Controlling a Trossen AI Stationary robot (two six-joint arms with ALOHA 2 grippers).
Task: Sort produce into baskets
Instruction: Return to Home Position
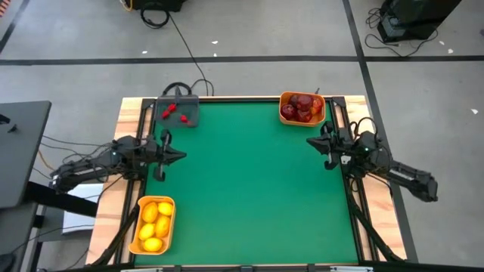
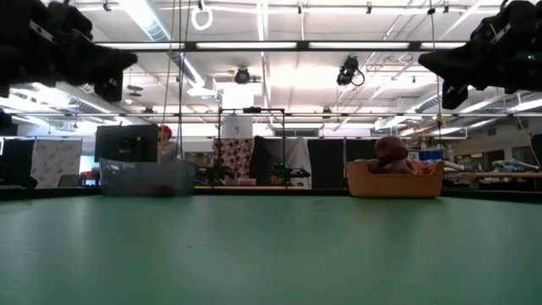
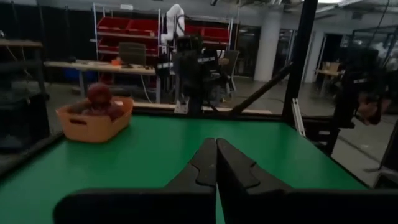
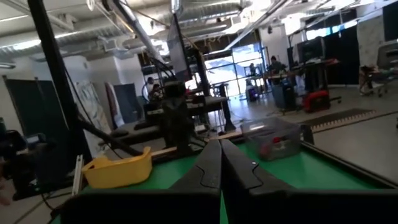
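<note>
Left gripper, right gripper: fingers pressed together, empty, held over opposite table edges. Plenty remained to grasp. The produce lay well beyond both fingertips: lemons in orange bin, red fruits in second orange bin, chilies in grey tray.

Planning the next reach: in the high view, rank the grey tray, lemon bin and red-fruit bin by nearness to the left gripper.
1. grey tray, just above the left gripper in the picture.
2. lemon bin, below it, bottom left.
3. red-fruit bin, far across, upper right.
</note>
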